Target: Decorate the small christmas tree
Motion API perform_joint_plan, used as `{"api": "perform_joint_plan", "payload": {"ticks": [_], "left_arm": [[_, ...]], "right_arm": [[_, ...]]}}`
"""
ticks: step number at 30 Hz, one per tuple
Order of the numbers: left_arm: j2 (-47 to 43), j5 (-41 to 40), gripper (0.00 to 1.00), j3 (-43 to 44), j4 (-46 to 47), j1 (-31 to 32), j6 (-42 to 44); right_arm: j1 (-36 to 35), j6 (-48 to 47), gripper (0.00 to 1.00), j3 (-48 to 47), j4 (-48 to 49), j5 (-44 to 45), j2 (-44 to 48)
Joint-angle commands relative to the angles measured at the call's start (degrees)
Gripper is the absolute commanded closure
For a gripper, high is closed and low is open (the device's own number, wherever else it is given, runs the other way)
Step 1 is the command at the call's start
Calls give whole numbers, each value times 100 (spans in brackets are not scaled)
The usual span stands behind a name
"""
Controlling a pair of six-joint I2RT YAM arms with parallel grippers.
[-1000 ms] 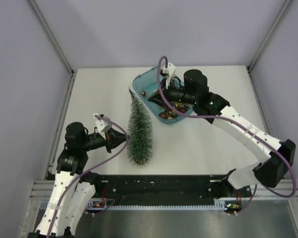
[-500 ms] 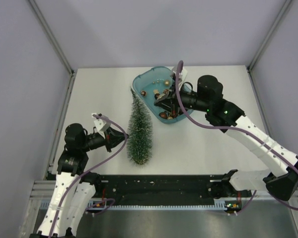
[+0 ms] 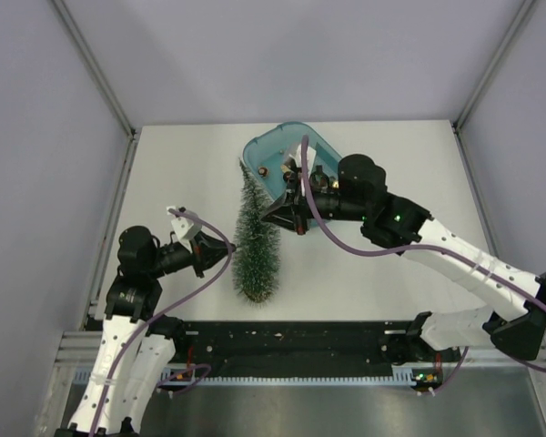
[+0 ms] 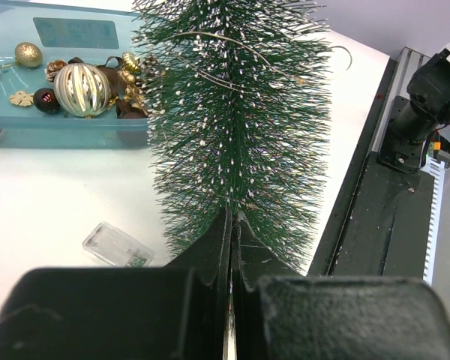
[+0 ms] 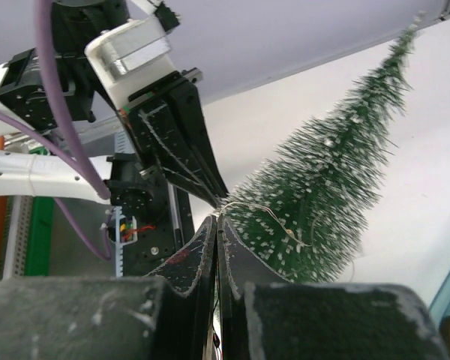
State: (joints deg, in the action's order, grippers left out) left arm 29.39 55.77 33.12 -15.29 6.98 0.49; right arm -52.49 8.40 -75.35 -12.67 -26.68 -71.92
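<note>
The frosted green bottle-brush tree [image 3: 255, 241] stands just left of the teal plastic tray [image 3: 255, 150]. My left gripper [image 4: 231, 219] is clenched at its bristles. My right gripper [image 5: 217, 221] pinches a thin wire strand [image 5: 274, 223]; if I tug, the tree may topple.

Robot lab test cell, not a home or shop. A plain white table [image 3: 182, 182] is boxed in by blank grey panels [image 3: 282, 55] on aluminium frame posts [image 3: 96, 68]. The left arm [image 3: 132, 291] and right arm [image 3: 455, 259], white and black, are bolted to a black rail [image 3: 291, 341] at the near edge. Purple cables [image 5: 41, 30] loop loose along both arms. Bare metal decking [image 3: 300, 410] sits below the rail.
</note>
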Motion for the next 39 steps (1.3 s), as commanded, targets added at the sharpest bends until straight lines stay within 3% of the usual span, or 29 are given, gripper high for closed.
{"api": "perform_joint_plan", "payload": {"ticks": [1,7,13,17,20,26,37,39], "left_arm": [[58,-40,100,19,430,-30,-32],[67,101,100,36,536,-30,-225],[76,101,100,71,527,-30,-199],[76,92,100,80,474,-30,-164],[76,57,100,115,439,-30,-155],[50,-84,100,194,228,-48,-102],[67,-93,99,458,-44,-101,-102],[58,-49,89,528,-132,-101,-102]], "right_arm": [[-270,82,100,-418,335,57,-67],[-420,-32,99,-884,247,119,-612],[-429,-84,88,-1297,-69,417,-1069],[-490,-137,71,-1272,-280,786,-947],[-552,-164,48,-1053,-359,997,-675],[-613,-23,25,-481,-263,1340,63],[-657,355,20,600,-684,1295,1250],[-657,434,20,854,-798,1506,1373]]}}
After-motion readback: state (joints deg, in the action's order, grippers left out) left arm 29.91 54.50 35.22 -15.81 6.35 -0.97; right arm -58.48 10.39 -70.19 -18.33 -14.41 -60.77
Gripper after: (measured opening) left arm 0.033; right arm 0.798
